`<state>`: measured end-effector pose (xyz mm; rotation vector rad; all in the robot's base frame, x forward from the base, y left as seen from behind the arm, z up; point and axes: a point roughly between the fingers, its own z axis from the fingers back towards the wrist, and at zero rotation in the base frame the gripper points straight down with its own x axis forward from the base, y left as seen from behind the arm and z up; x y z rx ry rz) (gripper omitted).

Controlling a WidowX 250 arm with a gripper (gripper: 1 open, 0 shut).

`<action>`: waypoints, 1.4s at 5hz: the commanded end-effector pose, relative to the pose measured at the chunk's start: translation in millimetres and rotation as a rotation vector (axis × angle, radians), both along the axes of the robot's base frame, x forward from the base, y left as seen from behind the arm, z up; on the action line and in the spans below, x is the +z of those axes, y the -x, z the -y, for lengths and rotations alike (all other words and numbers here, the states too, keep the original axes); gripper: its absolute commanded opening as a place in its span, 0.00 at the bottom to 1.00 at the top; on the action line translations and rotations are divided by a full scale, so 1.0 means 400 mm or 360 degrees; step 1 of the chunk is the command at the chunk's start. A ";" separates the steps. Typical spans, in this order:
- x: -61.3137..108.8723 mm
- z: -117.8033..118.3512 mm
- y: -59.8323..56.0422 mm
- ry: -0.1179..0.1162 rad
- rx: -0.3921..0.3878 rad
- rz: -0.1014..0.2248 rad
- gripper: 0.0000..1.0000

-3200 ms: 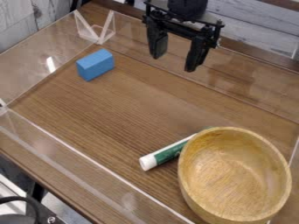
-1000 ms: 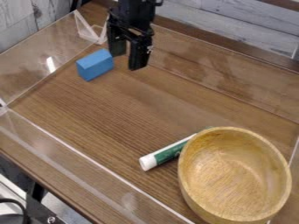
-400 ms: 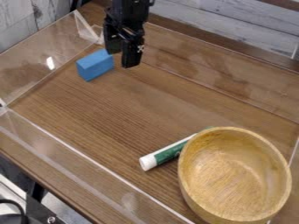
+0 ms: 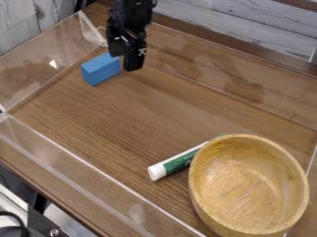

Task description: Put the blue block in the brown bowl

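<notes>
One corner of the blue block [image 4: 100,68] hides behind our gripper [image 4: 125,61], whose jaws stand wide, holding nothing. We see bare wood between it and the brown bowl [image 4: 249,186], cut off at the frame's bottom edge.

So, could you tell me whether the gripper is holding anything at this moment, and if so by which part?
Nothing is held. The gripper is open beside the blue block, which lies on the table.
</notes>
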<state>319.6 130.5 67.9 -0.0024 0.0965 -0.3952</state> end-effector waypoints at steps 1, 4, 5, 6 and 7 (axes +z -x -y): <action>0.046 -0.032 -0.030 -0.0057 0.0011 0.0123 1.00; 0.029 -0.069 -0.039 -0.0066 0.0037 0.0168 1.00; 0.011 -0.086 -0.048 -0.0062 0.0023 0.0166 1.00; -0.009 -0.101 -0.054 -0.0057 0.0007 0.0163 1.00; -0.029 -0.111 -0.058 -0.0051 -0.0002 0.0155 1.00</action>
